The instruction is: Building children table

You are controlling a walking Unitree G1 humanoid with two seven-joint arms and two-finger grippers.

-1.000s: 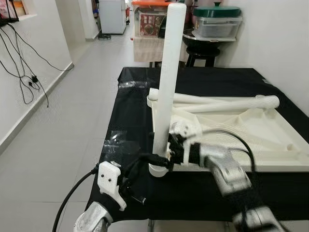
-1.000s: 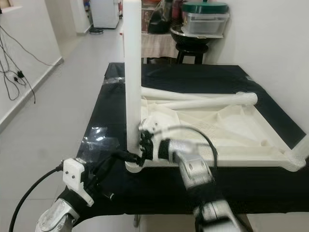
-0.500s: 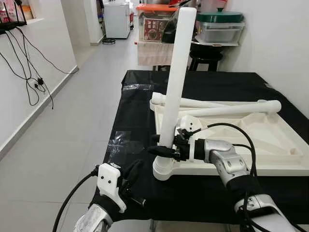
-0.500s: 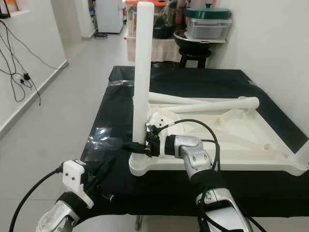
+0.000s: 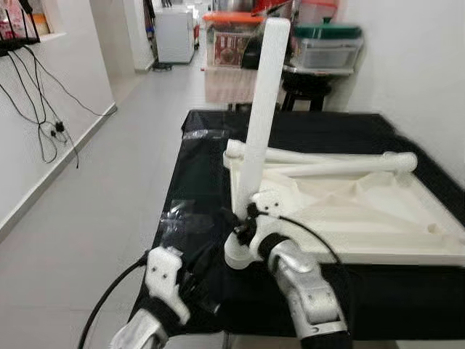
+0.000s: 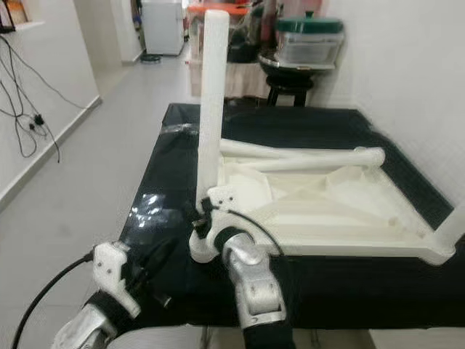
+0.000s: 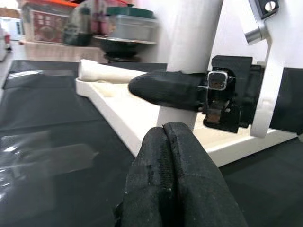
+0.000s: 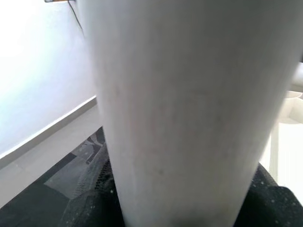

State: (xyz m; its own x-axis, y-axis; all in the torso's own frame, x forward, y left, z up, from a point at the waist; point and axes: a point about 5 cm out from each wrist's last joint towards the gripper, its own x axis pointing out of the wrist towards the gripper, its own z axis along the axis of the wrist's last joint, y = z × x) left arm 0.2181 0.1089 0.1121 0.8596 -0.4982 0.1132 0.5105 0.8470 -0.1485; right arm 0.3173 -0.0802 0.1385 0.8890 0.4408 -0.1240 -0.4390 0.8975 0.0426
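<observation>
A white children's table top (image 5: 378, 218) lies upside down on a black-covered table (image 5: 200, 174). At its near left corner a white leg (image 5: 260, 109) stands in the socket, leaning slightly. My right gripper (image 5: 243, 227) is shut on this leg just above the socket; in the right wrist view the leg (image 8: 180, 109) runs up between dark pads (image 8: 90, 208) on either side. My left gripper (image 7: 164, 126) is shut with nothing in it, low at the table's near edge, just short of the socket. Two more legs (image 5: 341, 166) lie across the top's far side.
Another white leg (image 6: 452, 227) rises at the top's near right corner. Open tiled floor (image 5: 94, 189) runs along the table's left, with cables on the wall (image 5: 43, 131). A stool and lidded containers (image 5: 323, 43) stand beyond the far end. A white wall is close on the right.
My right forearm has swung from the leg's right side round to the near side, with the gripper staying on the leg's base. The left arm has barely moved. The camera has shifted.
</observation>
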